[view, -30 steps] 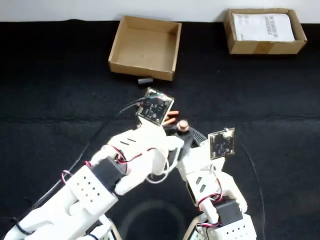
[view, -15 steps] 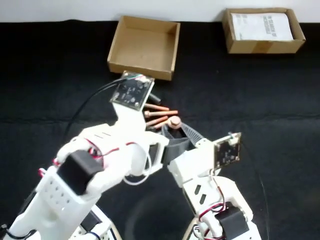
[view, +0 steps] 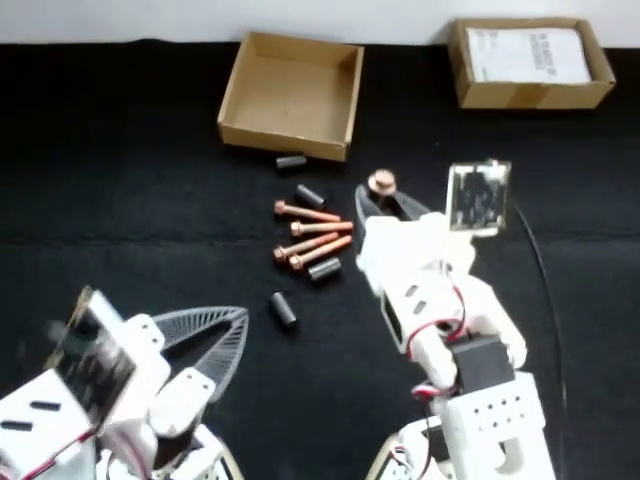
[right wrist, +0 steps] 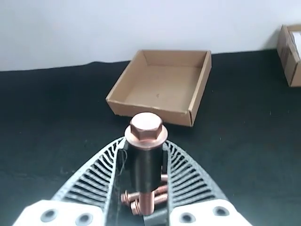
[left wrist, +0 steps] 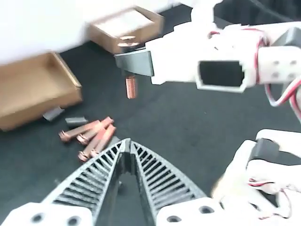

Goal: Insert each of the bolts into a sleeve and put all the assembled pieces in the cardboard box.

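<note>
The right gripper (view: pixel 385 203) is clamped on 1 assembled piece: a copper hex-head bolt (right wrist: pixel 146 128) seated upright in a black cylindrical sleeve (right wrist: pixel 143 169), held above the black table cloth (view: pixel 120 150). The left gripper (left wrist: pixel 127 143) is closed on nothing. 4 loose copper bolts (view: pixel 320 228) and 4 loose black sleeves (view: pixel 284 310) lie near the open brown cardboard box (view: pixel 283 140).

Four loose bolts (view: pixel 307 212), four loose sleeves (view: pixel 284 310), one sleeved bolt (view: pixel 381 183), five bolts and five sleeves in all, two boxes (view: pixel 285 140), one paper sheet (view: pixel 527 52), two arms (view: pixel 440 300), one table (view: pixel 120 200).
</note>
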